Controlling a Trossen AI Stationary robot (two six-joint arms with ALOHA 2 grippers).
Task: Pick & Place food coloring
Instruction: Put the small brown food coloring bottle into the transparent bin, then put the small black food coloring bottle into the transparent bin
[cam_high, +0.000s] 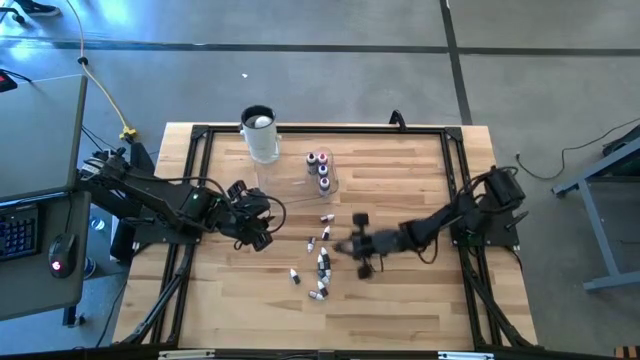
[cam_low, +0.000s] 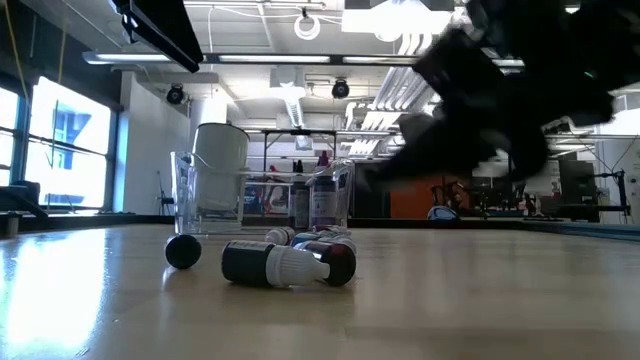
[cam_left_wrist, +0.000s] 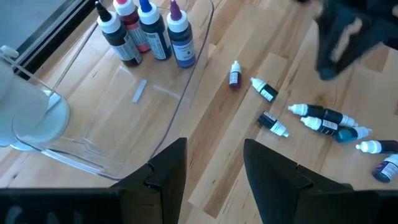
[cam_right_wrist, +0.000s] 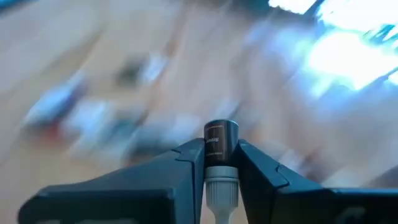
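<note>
**Bottle gripped by the right tool above the counter**

Counter (cam_high: 400, 300) of pale wood planks, framed by dark rails, carries everything shown. The left arm reaches in from the left edge, bent at the elbow, and its left tool (cam_high: 262, 232) hangs at mid-counter with its fingers (cam_left_wrist: 166, 171) parted and nothing between them; it faces the clear tray (cam_left_wrist: 81, 146). The right arm stretches low from the right edge toward the middle, forearm nearly level. Its right tool (cam_right_wrist: 221, 163) is clenched on a single food coloring bottle (cam_right_wrist: 221, 146): the dark body stands up between the two fingers, the whitish tip pointing back toward the wrist. From above, this tool (cam_high: 352, 247) sits just beside the scattered bottles.

A tall white cup (cam_high: 260, 135) stands near the far edge, left of centre. The tray lies beside it and holds four upright bottles (cam_left_wrist: 149, 34) in one corner. Loose bottles (cam_high: 320, 268) lie on their sides on the bare wood at mid-counter, nearer the front than the tray, some touching, others apart. One dark bottle (cam_low: 275, 264) lies closest to the low camera.
</note>
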